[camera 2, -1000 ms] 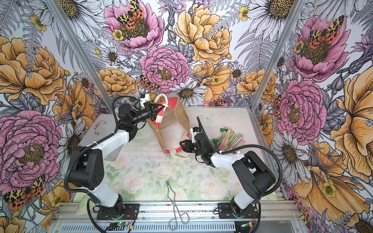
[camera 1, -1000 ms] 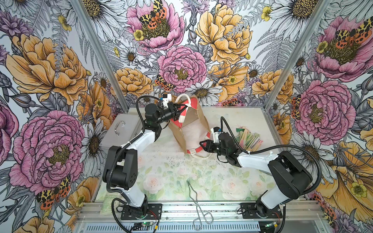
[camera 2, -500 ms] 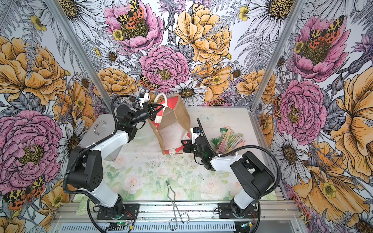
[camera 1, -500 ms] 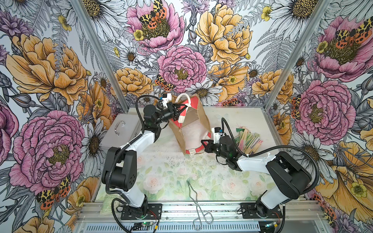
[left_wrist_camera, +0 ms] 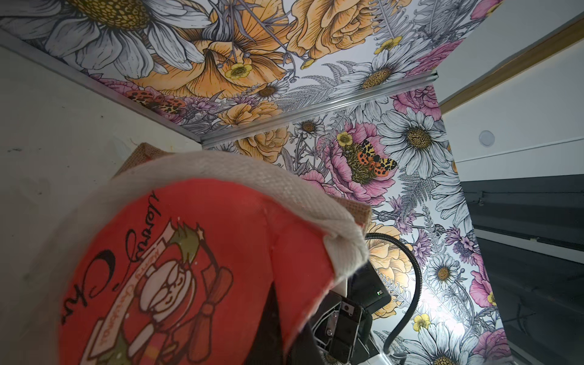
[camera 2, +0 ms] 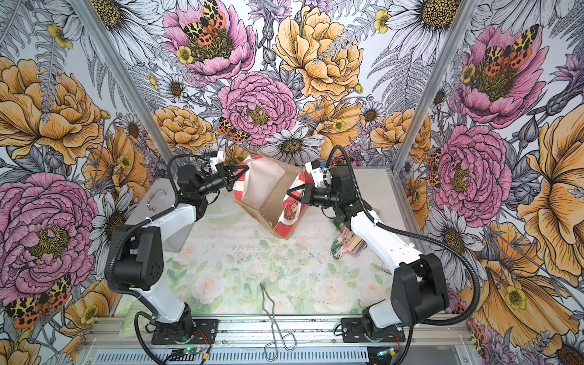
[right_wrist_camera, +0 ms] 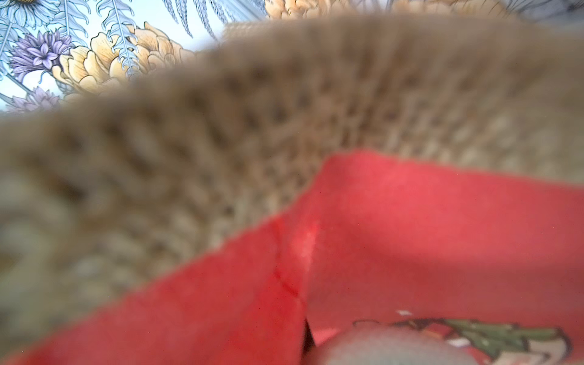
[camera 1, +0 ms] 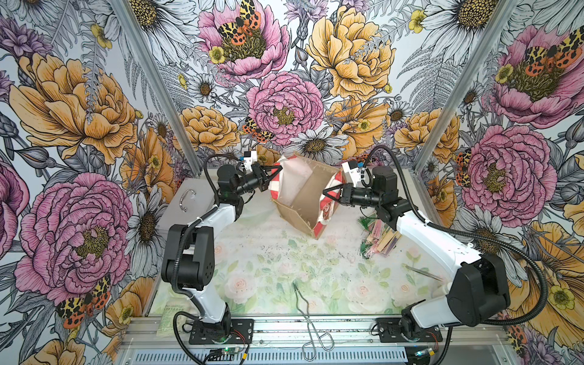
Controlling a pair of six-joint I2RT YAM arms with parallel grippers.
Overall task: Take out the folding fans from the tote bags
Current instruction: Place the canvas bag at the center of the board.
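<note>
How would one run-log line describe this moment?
left gripper: shut on tote bag | right gripper: shut on tote bag, opposite side | tote bag: tilted, open | folding fans: piled on table

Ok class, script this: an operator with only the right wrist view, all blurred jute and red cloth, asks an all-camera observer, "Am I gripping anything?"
Observer: The right gripper is shut on the red-and-white striped edge of the boxy tan jute tote bag.
Operator: The other arm?
Observer: The left gripper is shut on the opposite rim; the bag is tilted.
Operator: The fans?
Observer: The slim wooden folding fans lie piled on the table by your arm.
</note>
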